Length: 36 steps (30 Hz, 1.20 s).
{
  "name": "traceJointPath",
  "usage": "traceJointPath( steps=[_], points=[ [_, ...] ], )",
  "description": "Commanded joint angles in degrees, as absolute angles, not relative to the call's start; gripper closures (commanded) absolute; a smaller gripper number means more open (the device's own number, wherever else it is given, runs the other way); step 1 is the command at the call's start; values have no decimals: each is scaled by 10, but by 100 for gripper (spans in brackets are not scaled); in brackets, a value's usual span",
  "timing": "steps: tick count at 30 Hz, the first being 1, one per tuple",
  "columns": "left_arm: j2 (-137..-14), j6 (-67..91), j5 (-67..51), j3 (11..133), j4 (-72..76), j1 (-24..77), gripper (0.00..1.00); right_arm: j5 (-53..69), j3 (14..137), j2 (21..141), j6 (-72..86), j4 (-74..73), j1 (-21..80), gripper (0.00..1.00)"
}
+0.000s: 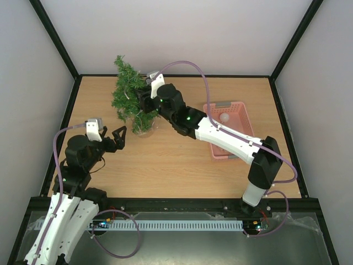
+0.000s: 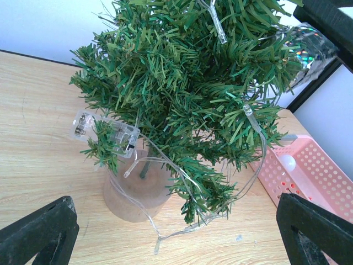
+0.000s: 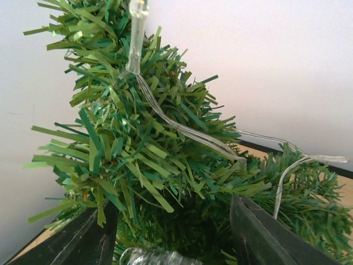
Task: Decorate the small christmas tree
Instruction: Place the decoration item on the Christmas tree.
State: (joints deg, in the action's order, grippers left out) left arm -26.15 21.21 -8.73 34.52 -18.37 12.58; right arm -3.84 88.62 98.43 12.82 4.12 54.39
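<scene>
The right hand [image 1: 143, 102] is nearer, buried in the upright small christmas tree [image 1: 127, 91], half open around a shiny ornament. The left hand [image 1: 118, 136] gapes empty near its foot.

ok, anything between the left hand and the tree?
Nothing solid. The left hand is open, facing the small christmas tree across the table. Only the light string hangs loose in front of the base, its lowest loop down near the tabletop.

Pale, plain walls [image 1: 182, 33] enclose a light wooden table [image 1: 182, 160] edged by what looks like black framing [image 1: 56, 38].
</scene>
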Motion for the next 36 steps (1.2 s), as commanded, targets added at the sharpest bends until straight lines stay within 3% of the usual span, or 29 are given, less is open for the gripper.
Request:
traceJointPath(
  steps=[1, 20, 31, 36],
  points=[
    [-256, 210, -81, 351, -182, 129, 1, -55, 919, 982, 122, 13, 547, 44],
    [-254, 210, -80, 351, -183, 129, 1, -50, 863, 884, 138, -76, 547, 43],
    [-254, 210, -80, 352, -183, 130, 1, -11, 839, 893, 185, -90, 547, 69],
    [-253, 210, -78, 352, -183, 131, 1, 1, 837, 906, 193, -76, 547, 73]
  ],
)
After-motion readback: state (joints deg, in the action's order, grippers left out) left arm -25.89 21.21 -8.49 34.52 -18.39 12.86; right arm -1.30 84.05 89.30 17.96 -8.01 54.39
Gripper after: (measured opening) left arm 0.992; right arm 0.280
